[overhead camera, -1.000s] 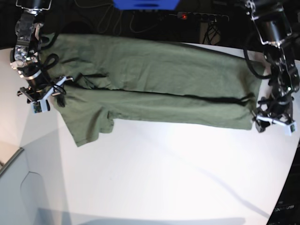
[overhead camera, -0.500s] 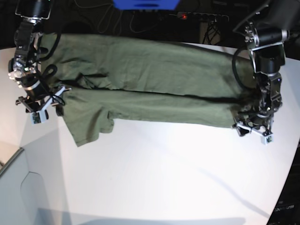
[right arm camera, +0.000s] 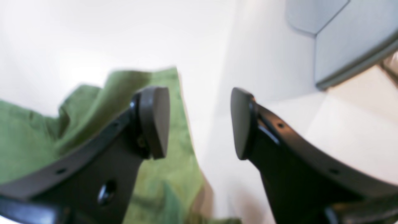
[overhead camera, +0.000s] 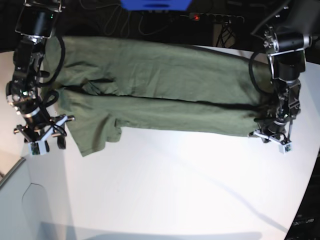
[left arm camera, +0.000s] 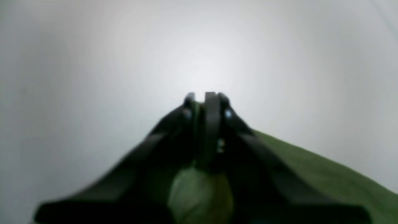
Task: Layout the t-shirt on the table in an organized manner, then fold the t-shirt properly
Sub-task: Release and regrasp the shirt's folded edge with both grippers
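The olive-green t-shirt [overhead camera: 165, 90] lies stretched sideways across the far half of the white table [overhead camera: 175, 190], doubled over along a long dark crease. One short sleeve [overhead camera: 92, 132] sticks out toward me at its left end. My left gripper [overhead camera: 270, 137] sits at the shirt's near right corner. In the left wrist view its fingertips [left arm camera: 206, 99] are pressed together, with green cloth [left arm camera: 200, 193] bunched between the fingers. My right gripper [overhead camera: 42, 140] hovers just left of the sleeve. It stands open [right arm camera: 199, 121], one finger over the shirt's edge [right arm camera: 174, 124], the other over bare table.
A power strip with a red light [overhead camera: 215, 17] and a blue object [overhead camera: 155, 5] sit behind the table's far edge. A grey panel [overhead camera: 30, 200] adjoins the table at the near left, also seen as the grey panel [right arm camera: 342, 40] in the right wrist view. The table edge curves away at the right.
My left gripper moved in onto the shirt's right corner and shut. My right gripper travelled toward the near side, from the shoulder area down beside the sleeve, staying open.
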Available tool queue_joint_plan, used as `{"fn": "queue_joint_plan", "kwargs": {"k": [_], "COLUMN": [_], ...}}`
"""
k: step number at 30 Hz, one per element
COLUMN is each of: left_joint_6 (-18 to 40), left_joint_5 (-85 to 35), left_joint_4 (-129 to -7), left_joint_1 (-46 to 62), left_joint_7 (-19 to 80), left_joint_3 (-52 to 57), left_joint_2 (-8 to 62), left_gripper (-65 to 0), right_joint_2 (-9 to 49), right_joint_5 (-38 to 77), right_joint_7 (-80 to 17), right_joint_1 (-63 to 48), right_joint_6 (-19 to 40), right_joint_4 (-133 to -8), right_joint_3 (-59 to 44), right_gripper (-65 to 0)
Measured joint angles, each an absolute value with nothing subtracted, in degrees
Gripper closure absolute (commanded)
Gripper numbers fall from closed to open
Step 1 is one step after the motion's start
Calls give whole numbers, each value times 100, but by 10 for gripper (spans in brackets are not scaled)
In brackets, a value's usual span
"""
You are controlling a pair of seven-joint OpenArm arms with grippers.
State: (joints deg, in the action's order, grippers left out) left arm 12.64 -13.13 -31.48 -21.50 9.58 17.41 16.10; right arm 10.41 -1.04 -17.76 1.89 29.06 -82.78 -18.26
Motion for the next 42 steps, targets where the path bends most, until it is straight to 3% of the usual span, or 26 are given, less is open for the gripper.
{"fn": "queue_joint_plan", "kwargs": {"k": [15,37,42], "left_joint_6": [1284,1284,1269], "left_joint_5": [-1306,-1308,-1280], "left_joint_4": [-3465,-3500,-3500], "left_joint_1": [-2093,-2071,-2073], "left_joint_7": [1264,1240,1240], "left_joint_3": [1745,1745,1745], "left_joint_2": [1584,1542,1546], "left_gripper": [-3,-2,-2], "right_joint_2": [1256,1332,1363], "right_joint_5": [-113,-117,-1], "right_joint_7": [-1776,-1758,-1468], "right_joint_1": [1636,1455,1660], "right_joint_6": [2893,2891,2882], "right_joint_4": [-5234,-5109,-4539], "right_joint_3": [-1793,-1122,-1135], "right_gripper": [-351,-352,-349]}}
